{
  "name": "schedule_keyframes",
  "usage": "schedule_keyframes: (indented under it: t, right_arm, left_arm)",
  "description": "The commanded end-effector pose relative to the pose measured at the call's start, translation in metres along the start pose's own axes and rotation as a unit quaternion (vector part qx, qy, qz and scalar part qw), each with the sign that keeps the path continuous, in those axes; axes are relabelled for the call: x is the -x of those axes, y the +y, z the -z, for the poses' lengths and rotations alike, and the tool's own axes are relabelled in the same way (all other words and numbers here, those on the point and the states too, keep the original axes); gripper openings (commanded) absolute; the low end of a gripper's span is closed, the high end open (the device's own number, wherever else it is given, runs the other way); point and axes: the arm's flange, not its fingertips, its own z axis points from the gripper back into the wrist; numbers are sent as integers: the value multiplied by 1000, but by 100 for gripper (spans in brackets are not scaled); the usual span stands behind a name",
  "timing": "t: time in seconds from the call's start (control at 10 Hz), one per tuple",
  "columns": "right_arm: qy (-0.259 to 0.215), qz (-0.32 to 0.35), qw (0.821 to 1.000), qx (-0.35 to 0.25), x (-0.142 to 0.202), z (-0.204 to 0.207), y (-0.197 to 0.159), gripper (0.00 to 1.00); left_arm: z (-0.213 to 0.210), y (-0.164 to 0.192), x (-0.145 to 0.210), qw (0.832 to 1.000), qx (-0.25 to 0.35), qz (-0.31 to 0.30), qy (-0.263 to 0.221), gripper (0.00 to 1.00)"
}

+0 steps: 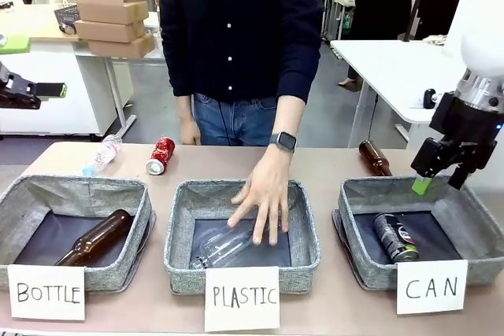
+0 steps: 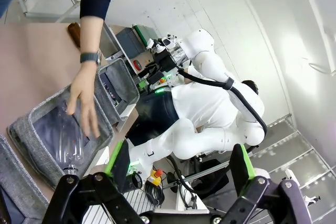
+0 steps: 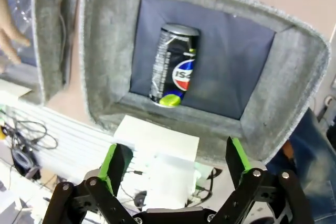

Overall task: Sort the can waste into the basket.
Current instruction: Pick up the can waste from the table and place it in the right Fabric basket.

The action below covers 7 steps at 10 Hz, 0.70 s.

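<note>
Table (image 1: 323,159) runs across, w/ three grey fabric bins in a row near its front edge. Person (image 1: 236,29) in a dark shirt stands at the far side. One hand (image 1: 264,198) reaches down into the middle bin (image 1: 307,226), signed "PLASTIC", fingers spread over a clear bottle (image 1: 224,245) lying in it. L-end bin (image 1: 16,210), signed "BOTTLE", holds a brown bottle (image 1: 98,238) on its side. CAN basket (image 1: 472,222) sits at the R end, white sign (image 1: 431,286) at its front.

R gripper (image 1: 439,182) hangs above the basket's far rim, jaws wide apart, nothing btw the green pads. Its wrist cam looks down into the basket. L gripper (image 2: 179,156) is up at the L edge, well clear of the table, spread wide too, empty.

Second brown bottle (image 1: 376,157) lies on the table just behind the CAN basket. Small plastic bottle (image 1: 102,153) lies on the table behind the BOTTLE bin.

Black can (image 1: 395,237) lies on its side on the basket's dark floor. Red can (image 1: 161,155) lies on the table near the small plastic bottle, behind the gap btw the BOTTLE and PLASTIC bins, outside any bin.
</note>
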Motion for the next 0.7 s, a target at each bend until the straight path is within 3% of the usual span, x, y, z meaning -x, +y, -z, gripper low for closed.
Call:
schedule_keyframes:
  t: [0.0, 0.1, 0.2, 0.3, 0.4, 0.5, 0.6]
  right_arm:
    - [-9, -15, 1000, -26, -5, -2, -5, 100]
    - [-16, -16, 999, -38, -5, -4, -5, 100]
    - [-48, 7, 995, -86, -6, -11, -7, 100]
    - [-117, -4, 973, -199, -4, -23, -12, 100]
    - [-193, 12, 907, -375, -2, -40, -19, 100]
    - [-202, -35, 831, -518, 2, -52, -28, 100]
    - [-217, 11, 801, -558, 0, -55, -36, 100]
  left_arm:
    - [2, -1, -1, 1000, 11, 10, -7, 100]
    - [2, -1, -1, 1000, 11, 10, -7, 100]
    - [2, -1, -1, 1000, 11, 10, -7, 100]
    - [2, -1, -1, 1000, 11, 10, -7, 100]
    - [2, -1, -1, 1000, 11, 10, -7, 100]
    - [2, -1, -1, 1000, 11, 10, -7, 100]
    - [2, -1, -1, 1000, 11, 10, -7, 100]
